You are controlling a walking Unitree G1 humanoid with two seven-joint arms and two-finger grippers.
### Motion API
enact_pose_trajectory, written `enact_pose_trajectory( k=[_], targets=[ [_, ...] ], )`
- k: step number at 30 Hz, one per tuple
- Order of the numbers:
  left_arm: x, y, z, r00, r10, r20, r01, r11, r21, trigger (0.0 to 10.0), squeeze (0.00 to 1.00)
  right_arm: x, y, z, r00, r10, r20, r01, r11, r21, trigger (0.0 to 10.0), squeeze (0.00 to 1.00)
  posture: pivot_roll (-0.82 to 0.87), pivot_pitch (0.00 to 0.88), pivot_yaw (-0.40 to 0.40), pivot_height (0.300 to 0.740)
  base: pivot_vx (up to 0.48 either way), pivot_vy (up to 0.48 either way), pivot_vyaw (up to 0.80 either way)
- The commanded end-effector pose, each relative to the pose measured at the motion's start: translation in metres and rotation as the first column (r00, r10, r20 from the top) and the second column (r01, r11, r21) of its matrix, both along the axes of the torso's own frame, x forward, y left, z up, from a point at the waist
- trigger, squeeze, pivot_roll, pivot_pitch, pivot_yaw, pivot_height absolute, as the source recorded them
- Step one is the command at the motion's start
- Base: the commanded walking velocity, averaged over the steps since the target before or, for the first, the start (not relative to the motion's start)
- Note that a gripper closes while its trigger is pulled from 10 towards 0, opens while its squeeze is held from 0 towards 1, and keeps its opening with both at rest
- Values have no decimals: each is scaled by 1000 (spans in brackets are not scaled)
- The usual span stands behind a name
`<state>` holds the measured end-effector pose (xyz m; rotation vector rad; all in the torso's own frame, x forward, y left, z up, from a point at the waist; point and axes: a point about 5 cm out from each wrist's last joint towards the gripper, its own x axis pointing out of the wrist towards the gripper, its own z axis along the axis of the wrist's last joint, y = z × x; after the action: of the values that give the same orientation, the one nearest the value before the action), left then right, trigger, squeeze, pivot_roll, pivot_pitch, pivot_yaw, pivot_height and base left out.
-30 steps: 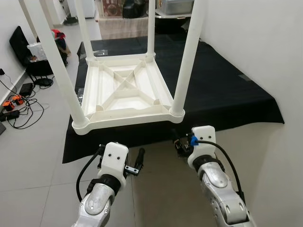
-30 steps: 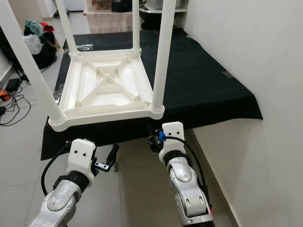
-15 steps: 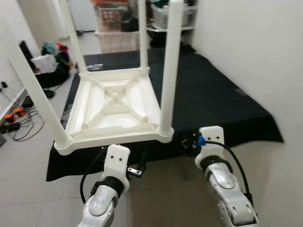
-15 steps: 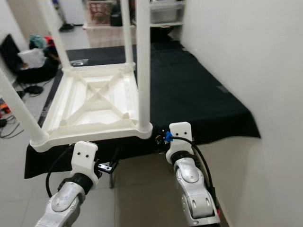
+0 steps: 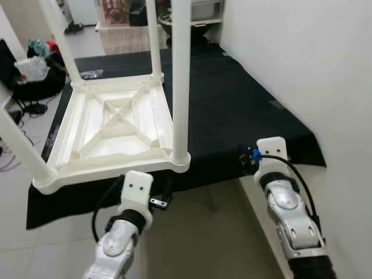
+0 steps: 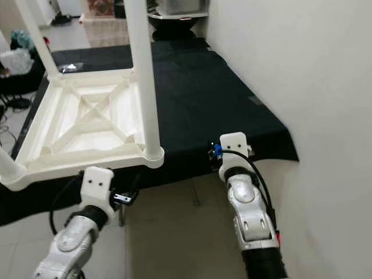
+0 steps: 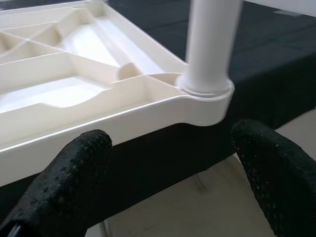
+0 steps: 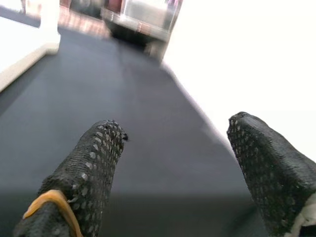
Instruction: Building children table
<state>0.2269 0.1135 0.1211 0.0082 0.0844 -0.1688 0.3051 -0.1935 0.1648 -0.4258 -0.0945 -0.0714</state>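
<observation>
Lying upside down on black-draped surface (image 5: 244, 99), white children's table (image 5: 110, 125) has legs up, near corner leg (image 5: 181, 81) at edge. Left gripper (image 7: 168, 163) fingers spread, empty, just below that corner; right gripper (image 8: 173, 163) fingers spread, empty, over cloth. Risk: bumping leg could tip or slide table off edge. Versus a second ago: view shifted right, grippers farther apart.

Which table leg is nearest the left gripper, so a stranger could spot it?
An upturned white table lies on the black cloth, legs up. The leg stands at the near corner closest to the wall, above the open left gripper; it looks the thickest and nearest.
</observation>
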Motion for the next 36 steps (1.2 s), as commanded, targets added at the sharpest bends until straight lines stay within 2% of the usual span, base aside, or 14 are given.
enact_pose_trajectory(
  k=[1,5,10,17,19,21,23,26,28,30,33,34,35,36],
  targets=[
    [2,0,-1,1000,2,-6,-2,1000,-16,10000,0,2,2,13,996,33,85,-22,992,-124,10000,0,16,14,-32,740,0,0,0],
    [4,0,-1,1000,-14,-6,14,999,-32,10000,0,7,-4,64,945,73,320,67,911,-407,10000,0,5,11,-30,740,0,0,0],
    [6,-2,-2,999,-35,-21,34,998,-48,10000,0,6,-12,90,893,106,437,181,806,-564,10000,0,1,7,-30,740,0,0,0],
    [9,-4,-4,996,-71,-56,66,994,-82,10000,0,11,-4,94,886,249,391,162,624,-764,10000,0,-7,5,-25,740,0,0,0],
    [11,-4,-4,996,-64,-63,57,993,-102,10000,0,12,6,102,868,332,368,171,497,-851,10000,0,-16,5,-19,740,0,0,0],
    [11,-4,-4,996,-64,-63,57,993,-102,10000,0,12,6,102,868,332,368,171,497,-851,10000,0,-16,5,-19,740,0,0,0],
    [14,-2,-3,997,-51,-65,43,992,-122,10000,0,13,12,110,847,385,367,213,386,-897,10000,0,-21,3,-18,740,0,0,0],
    [14,-2,-3,997,-51,-65,43,992,-122,10000,0,13,12,110,847,385,367,213,386,-897,10000,0,-21,3,-18,740,0,0,0],
    [19,-1,-1,997,-47,-59,39,991,-128,10000,0,16,19,113,837,425,345,217,321,-922,10000,0,-29,0,-15,740,0,0,0],
    [20,0,-1,997,-49,-57,42,991,-126,10000,0,19,21,110,851,424,309,184,310,-933,10000,0,-36,0,-12,740,0,0,0],
    [22,0,-1,997,-53,-58,45,991,-125,10000,0,27,19,105,886,378,268,116,379,-918,10000,0,-34,0,-17,740,0,0,0],
    [22,0,-1,997,-51,-58,44,991,-123,10000,0,34,13,103,928,287,237,39,557,-829,10000,0,-34,0,-17,740,0,0,0],
    [22,1,-1,997,-50,-58,42,992,-121,10000,0,38,9,100,950,239,198,-15,674,-739,10000,0,-33,0,-18,740,0,0,0],
    [22,1,-1,997,-50,-58,42,992,-121,10000,0,38,9,100,950,239,198,-15,674,-739,10000,0,-33,0,-18,740,0,0,0]
  ],
)
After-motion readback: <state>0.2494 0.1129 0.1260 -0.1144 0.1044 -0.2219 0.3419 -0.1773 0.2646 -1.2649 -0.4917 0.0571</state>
